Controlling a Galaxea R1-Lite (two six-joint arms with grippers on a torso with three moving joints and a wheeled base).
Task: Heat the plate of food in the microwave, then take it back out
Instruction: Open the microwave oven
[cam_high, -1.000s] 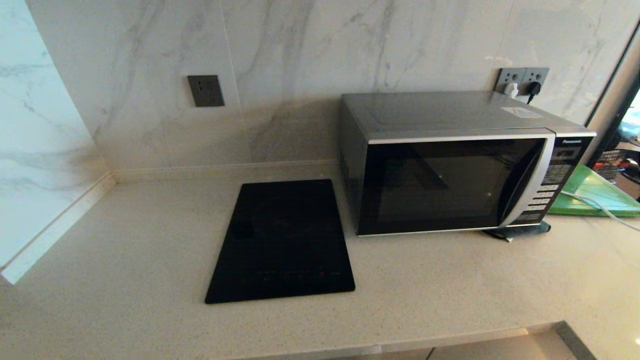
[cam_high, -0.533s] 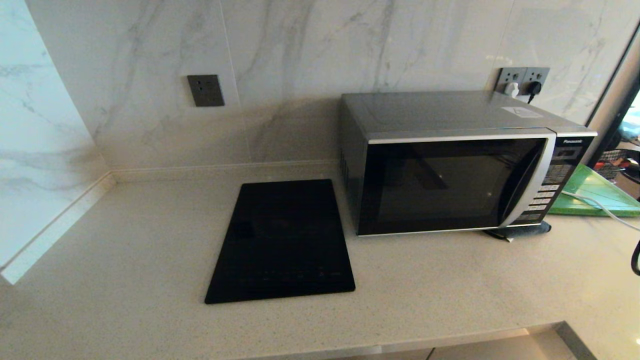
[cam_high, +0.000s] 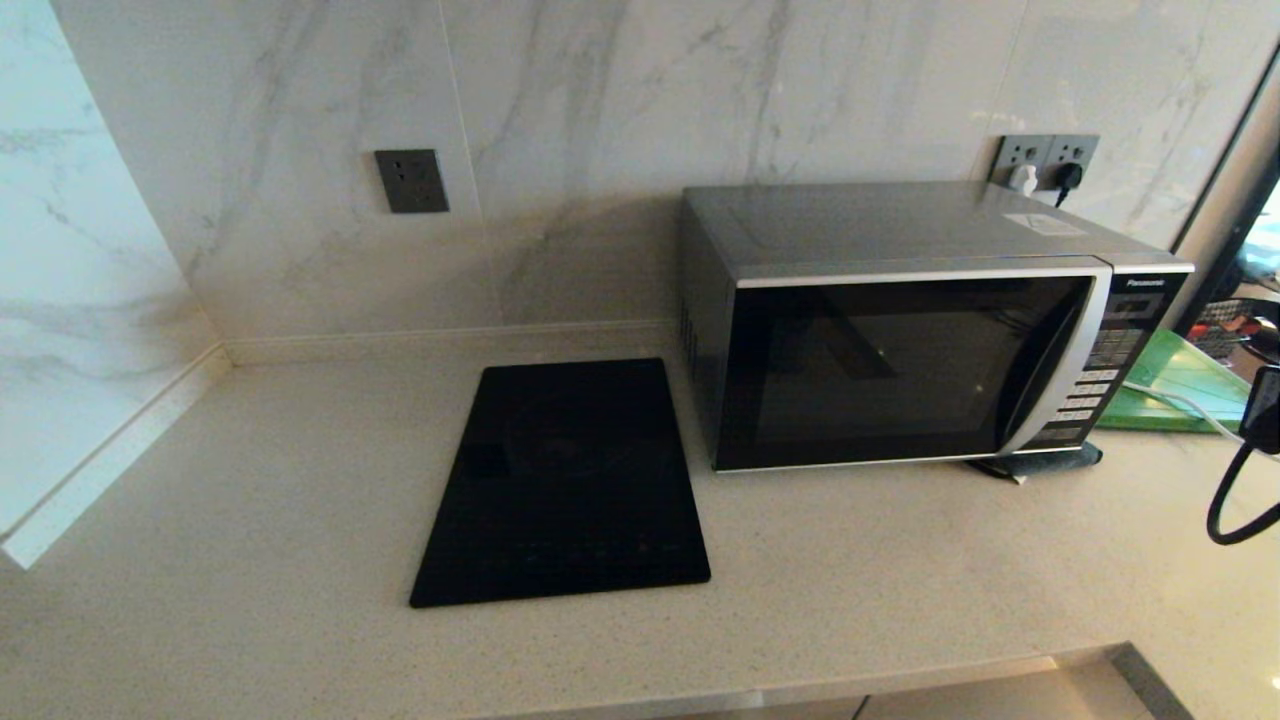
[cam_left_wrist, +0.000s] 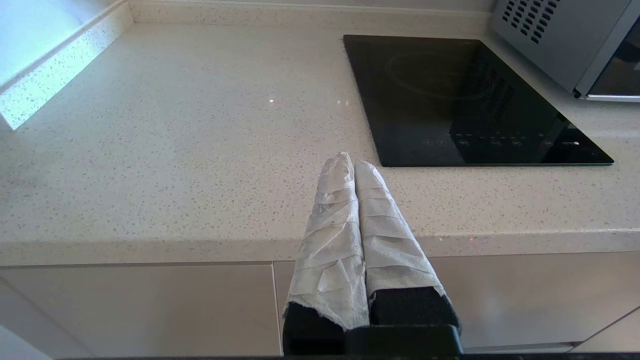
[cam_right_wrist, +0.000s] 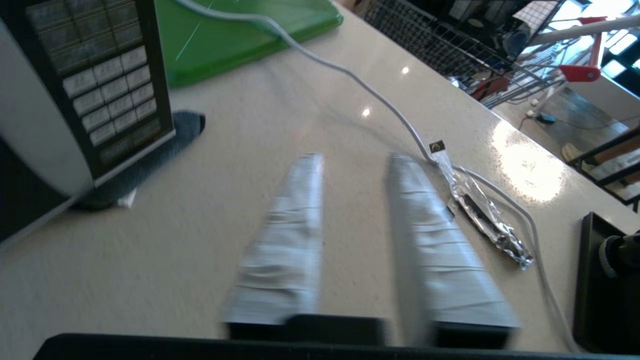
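Head view: boxy black-and-silver microwave (cam_high: 905, 330), dark glass door closed

A: What carries everything?

B: A speckled beige countertop (cam_high: 900, 570). On it stand the microwave (cam_high: 920, 330) and, flat beside it, a black glass cooktop (cam_high: 565, 480).

A: And near the right gripper (cam_right_wrist: 357, 160)?

B: A white cable (cam_right_wrist: 380, 100) runs across the surface just ahead of its tips, with a crumpled foil wrapper (cam_right_wrist: 487, 220) beside one finger. Farther ahead lies a green board (cam_right_wrist: 240, 35); a dark cloth (cam_right_wrist: 150, 155) peeks from under the microwave's corner.
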